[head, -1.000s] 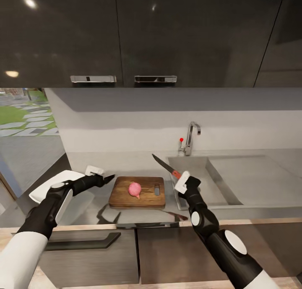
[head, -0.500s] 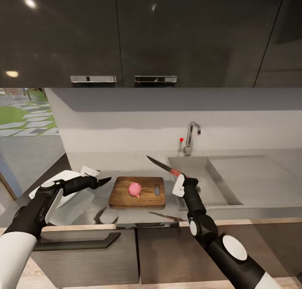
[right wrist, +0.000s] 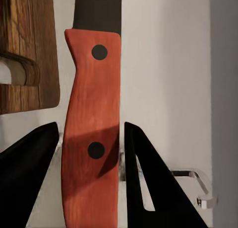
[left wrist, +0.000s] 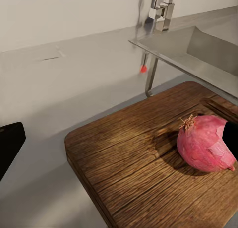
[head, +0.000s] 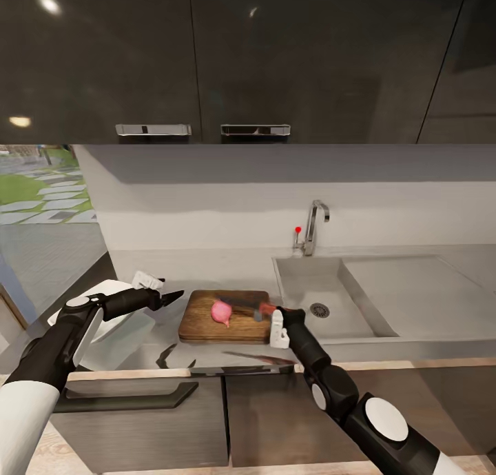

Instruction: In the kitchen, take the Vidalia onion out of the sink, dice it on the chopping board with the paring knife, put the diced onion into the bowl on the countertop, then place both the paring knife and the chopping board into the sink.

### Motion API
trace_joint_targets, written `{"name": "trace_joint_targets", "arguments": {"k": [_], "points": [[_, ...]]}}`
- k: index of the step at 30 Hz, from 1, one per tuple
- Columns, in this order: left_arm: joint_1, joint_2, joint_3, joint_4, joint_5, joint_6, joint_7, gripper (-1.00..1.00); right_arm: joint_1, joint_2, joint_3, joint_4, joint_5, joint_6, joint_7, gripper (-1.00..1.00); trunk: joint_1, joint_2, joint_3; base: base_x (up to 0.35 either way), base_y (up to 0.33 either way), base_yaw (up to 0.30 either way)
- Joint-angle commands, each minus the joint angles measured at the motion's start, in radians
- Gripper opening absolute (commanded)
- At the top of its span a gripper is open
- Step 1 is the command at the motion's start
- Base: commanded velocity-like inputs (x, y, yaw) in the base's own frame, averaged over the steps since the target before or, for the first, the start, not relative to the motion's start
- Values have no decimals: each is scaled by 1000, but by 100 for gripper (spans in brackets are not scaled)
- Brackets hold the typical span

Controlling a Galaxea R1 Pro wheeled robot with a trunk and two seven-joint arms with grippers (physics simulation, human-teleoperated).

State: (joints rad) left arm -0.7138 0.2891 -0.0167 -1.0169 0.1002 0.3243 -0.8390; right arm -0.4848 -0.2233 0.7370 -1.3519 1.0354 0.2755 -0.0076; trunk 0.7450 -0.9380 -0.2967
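The pink onion [head: 221,311] sits whole on the wooden chopping board [head: 207,327] on the grey countertop [head: 200,267]. My right gripper [head: 275,315] is shut on the paring knife's red-orange handle [head: 266,309], and the dark blade [head: 238,300] lies low over the board just behind the onion. In the right wrist view the handle [right wrist: 91,133] sits between both fingers [right wrist: 29,178], next to the board's slot end [right wrist: 27,49]. My left gripper [head: 169,298] hangs open left of the board, facing the onion [left wrist: 206,143]. The white bowl [head: 127,334] lies partly under my left arm.
The steel sink [head: 344,282] with its dark drain [head: 319,310] lies right of the board, the chrome tap [head: 313,227] and red knob [head: 297,229] behind it. Dark upper cabinets [head: 241,61] hang overhead. A window opens at the left.
My right arm has swung the knife down from above the sink's edge to low over the board behind the onion. My left gripper drew back slightly leftward, then held still.
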Motion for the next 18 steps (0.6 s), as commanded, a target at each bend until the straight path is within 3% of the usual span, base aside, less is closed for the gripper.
{"name": "trace_joint_targets", "arguments": {"k": [1, 6, 18], "points": [[-1, 1, -2, 0, 10, 10, 0, 100, -1, -2, 2, -1, 13, -2, 9, -100, 0, -1, -1, 0, 0, 0], [-1, 1, -2, 0, 10, 10, -1, 100, -1, -4, 0, -1, 49, -24, 23, -100, 0, -1, -1, 0, 0, 0], [-1, 0, -5, -2, 10, 10, -1, 100, -1, -4, 0, -1, 65, -69, 31, -100, 0, -1, -1, 0, 0, 0]]}}
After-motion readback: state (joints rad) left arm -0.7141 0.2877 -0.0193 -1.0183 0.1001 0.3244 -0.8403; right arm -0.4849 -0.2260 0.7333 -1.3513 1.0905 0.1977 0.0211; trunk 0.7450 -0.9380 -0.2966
